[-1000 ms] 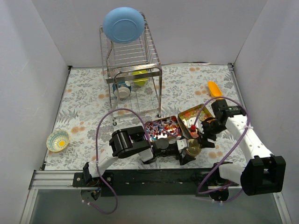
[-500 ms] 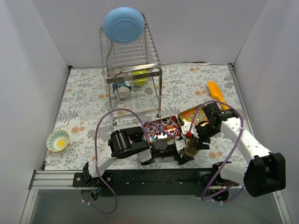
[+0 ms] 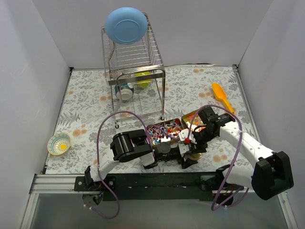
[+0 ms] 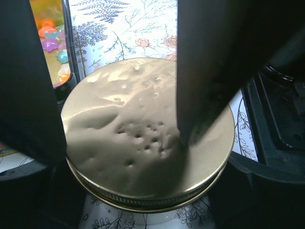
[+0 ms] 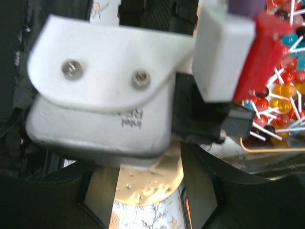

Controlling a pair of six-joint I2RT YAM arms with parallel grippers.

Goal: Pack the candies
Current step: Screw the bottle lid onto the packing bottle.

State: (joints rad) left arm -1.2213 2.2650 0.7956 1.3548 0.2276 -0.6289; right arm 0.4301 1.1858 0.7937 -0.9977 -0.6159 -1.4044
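The candies fill two open tins. One tin [image 3: 164,130] holds small lollipops in red, blue and white, which also show in the right wrist view [image 5: 279,98]. The other tin [image 3: 195,118] holds glossy orange, pink and green sweets, also visible in the left wrist view [image 4: 51,40]. A jar with a gold lid [image 4: 143,138] stands in front of the tins. My left gripper [image 3: 189,157] is shut on the jar, one finger on each side of the lid. My right gripper [image 3: 188,142] is open and empty. It hovers over the left wrist and the lid [image 5: 145,183].
A wire dish rack [image 3: 136,71] stands at the back with a blue bowl [image 3: 126,25] on top and a cup [image 3: 125,91] inside. A small patterned bowl [image 3: 59,143] sits at the near left. An orange utensil [image 3: 222,95] lies at the right.
My right gripper has moved left and nearer, from over the right tin to above the jar and the left wrist. The left arm has not moved.
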